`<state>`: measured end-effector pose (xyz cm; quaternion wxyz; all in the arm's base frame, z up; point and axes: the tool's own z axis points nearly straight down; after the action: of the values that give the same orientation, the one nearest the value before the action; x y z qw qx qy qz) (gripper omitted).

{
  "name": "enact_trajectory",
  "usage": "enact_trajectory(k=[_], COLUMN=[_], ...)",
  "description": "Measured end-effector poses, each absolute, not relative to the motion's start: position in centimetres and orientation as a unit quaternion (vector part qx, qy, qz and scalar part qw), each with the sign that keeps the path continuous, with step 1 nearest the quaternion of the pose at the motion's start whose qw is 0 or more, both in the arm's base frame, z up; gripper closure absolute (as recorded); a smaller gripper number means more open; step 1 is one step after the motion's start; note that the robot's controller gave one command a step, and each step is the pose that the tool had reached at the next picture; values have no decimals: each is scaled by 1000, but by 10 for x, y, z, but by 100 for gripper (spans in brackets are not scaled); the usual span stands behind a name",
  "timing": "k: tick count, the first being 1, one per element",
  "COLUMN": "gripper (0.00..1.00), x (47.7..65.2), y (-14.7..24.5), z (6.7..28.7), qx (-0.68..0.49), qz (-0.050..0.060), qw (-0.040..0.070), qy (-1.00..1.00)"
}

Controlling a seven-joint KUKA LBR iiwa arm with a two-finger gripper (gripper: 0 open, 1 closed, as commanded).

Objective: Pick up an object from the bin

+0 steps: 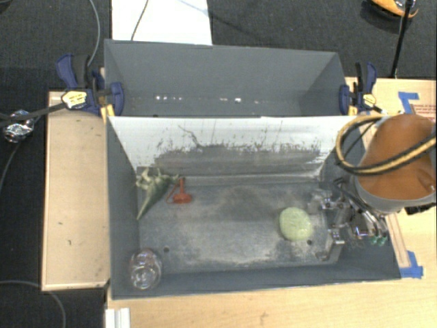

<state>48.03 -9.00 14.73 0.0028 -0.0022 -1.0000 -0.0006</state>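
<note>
A pale green ball (295, 224) lies on the bin floor towards the right. My gripper (326, 228) is low at the bin's right side, just right of the ball and close to it. Its fingers stand open, one towards the back and one towards the front, and nothing is between them.
A green leafy sprig (154, 185) with a small red piece (181, 196) beside it lies at the back left of the floor. A clear, rounded plastic thing (145, 268) sits in the front left corner. The arm with its orange cover and cables hangs over the right rim.
</note>
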Motion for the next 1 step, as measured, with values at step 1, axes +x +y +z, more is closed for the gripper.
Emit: enact_trajectory(k=[1], gripper=[0], x=[482], y=[-90], z=[151], qx=[-1], qz=[0], qw=[-1], qy=[-1000])
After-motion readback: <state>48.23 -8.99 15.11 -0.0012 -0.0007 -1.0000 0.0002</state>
